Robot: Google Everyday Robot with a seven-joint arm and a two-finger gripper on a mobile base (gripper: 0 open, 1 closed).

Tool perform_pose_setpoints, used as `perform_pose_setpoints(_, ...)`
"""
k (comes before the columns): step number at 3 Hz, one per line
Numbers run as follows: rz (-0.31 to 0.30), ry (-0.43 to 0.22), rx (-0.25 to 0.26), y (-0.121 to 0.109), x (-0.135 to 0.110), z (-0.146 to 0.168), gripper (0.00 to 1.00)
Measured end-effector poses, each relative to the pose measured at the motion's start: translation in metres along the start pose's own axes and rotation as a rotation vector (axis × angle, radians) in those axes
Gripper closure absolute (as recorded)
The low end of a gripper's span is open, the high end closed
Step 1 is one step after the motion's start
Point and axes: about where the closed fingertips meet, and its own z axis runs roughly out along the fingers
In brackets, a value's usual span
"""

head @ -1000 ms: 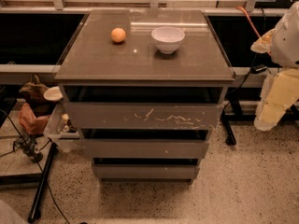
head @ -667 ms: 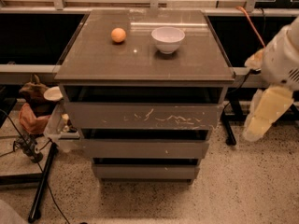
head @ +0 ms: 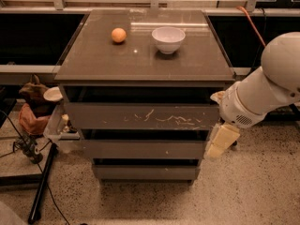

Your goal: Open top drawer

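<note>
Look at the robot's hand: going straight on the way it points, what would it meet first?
The hand hangs right of the cabinet, level with the top drawer, pointing down and slightly left. It would probably meet the speckled floor first; depth is unclear, so it might clip the bottom drawer.
</note>
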Motion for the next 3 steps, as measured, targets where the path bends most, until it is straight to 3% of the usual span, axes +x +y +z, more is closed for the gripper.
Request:
perform_pose_setpoints(2, -0.020, -0.024, 0.002, -0.004, -0.004, 0.018, 0.00)
perform_pose_setpoints(3, -0.049, -0.095, 0.025, -0.011, -0.007, 0.056, 0.00)
